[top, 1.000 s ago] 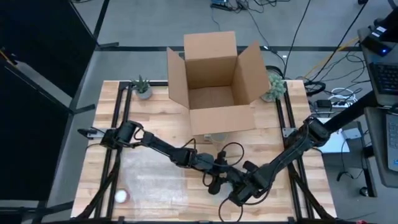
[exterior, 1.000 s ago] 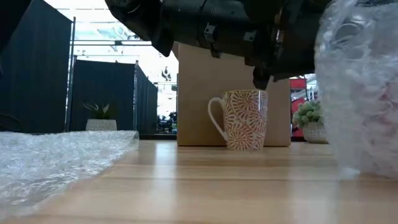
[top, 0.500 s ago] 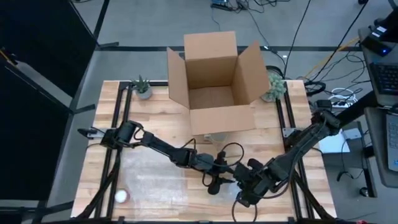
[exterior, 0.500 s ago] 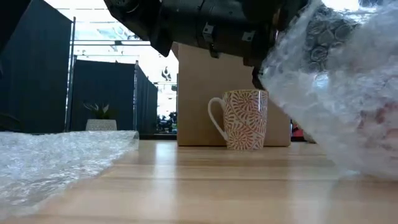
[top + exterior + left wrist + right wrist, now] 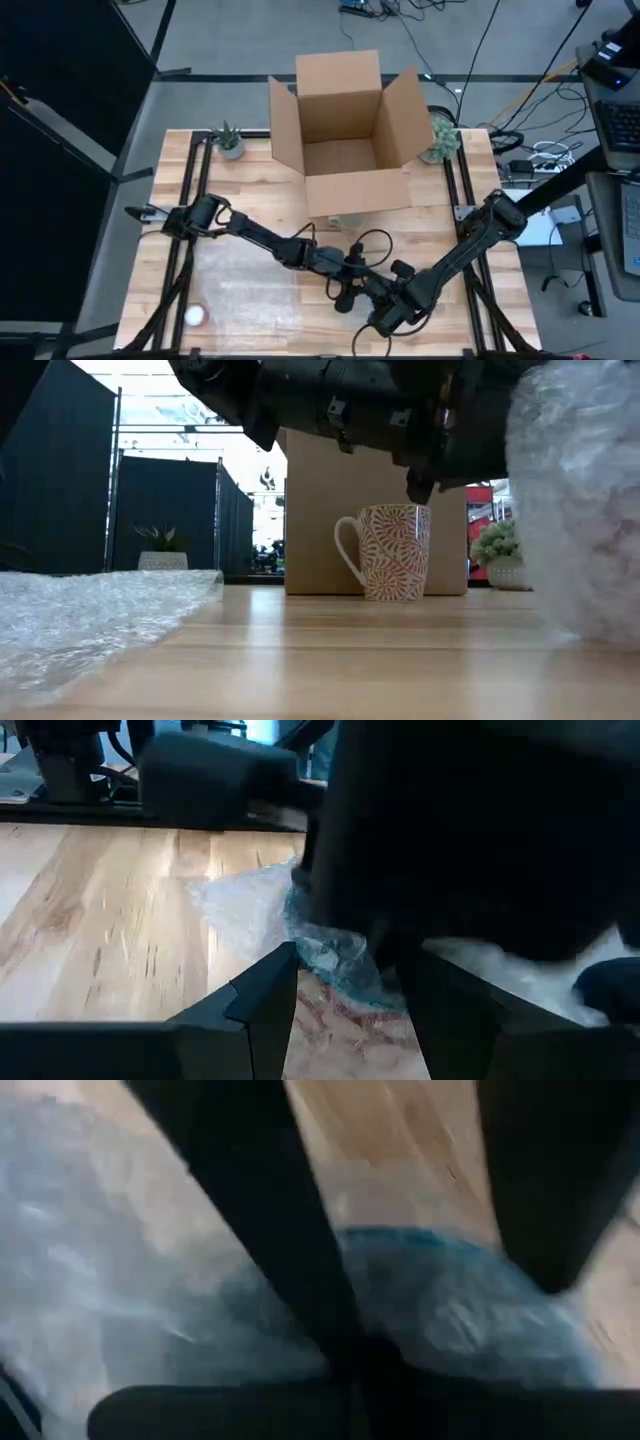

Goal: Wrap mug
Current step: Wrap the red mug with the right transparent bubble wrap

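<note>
Looking from the near edge of the tabletop, we see a bubble-wrapped bundle bulking large at the low view's right; reddish pattern shows faintly through the cloudy plastic, so a mug seems to be inside, though we cannot make out its shape. In the left wrist view the wrap is crumpled, bluish-clear, with red markings beneath. From above, both grippers meet over this bundle, near the front edge and right of centre. The right gripper sits nearest that edge; its dark fingers straddle the wrap, but we cannot tell whether they clamp it. The left gripper reaches in from the left side; its fingers stand apart with the wrap between them, and we cannot tell if they touch it.

On the near-left part lies a flat sheet of bubble wrap, with a small white roll by the near-left corner.

Farther back a second mug stands upright and bare: white with red leaf pattern, handle pointing left in the low view. Behind it is an open cardboard box at the far edge, with a small potted plant near the far-left corner and another plant near the far-right corner.
</note>
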You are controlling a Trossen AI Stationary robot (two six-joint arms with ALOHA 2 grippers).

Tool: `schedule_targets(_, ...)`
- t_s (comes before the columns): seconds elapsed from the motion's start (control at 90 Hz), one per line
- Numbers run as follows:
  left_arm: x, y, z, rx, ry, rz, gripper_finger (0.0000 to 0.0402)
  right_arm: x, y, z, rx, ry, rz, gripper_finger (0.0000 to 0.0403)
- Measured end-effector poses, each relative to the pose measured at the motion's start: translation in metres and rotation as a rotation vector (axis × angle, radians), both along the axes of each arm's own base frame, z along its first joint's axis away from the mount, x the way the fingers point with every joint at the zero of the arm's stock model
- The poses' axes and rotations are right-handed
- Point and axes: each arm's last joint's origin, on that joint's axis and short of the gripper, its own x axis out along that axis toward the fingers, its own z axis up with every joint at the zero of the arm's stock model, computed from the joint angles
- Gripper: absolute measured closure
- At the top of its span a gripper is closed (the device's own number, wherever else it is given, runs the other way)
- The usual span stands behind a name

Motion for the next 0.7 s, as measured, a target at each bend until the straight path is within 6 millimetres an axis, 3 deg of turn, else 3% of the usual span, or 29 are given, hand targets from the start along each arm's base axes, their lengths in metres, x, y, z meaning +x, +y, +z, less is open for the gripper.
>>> schedule_targets(0.289, -0.04, -0.007, 0.041, 0.073, 0.293, -0.046, 0.0238, 0.001, -0.002, 0.004, 0.024, -0.016, -0.008, 0.0403)
schedule_targets(0.444, -0.057, -0.028, 0.025, 0.152, 0.408, -0.055, 0.0238, 0.0, -0.002, 0.007, 0.027, -0.02, 0.0, 0.0403)
schedule_targets(0.578, -0.056, -0.051, 0.005, 0.141, 0.329, -0.087, 0.0238, 0.0, -0.002, 0.007, 0.025, -0.022, 0.001, 0.0403)
schedule_targets(0.7, -0.045, -0.059, 0.019, 0.069, 0.12, -0.088, 0.0238, 0.0, -0.002, 0.007, 0.025, -0.025, 0.002, 0.0403)
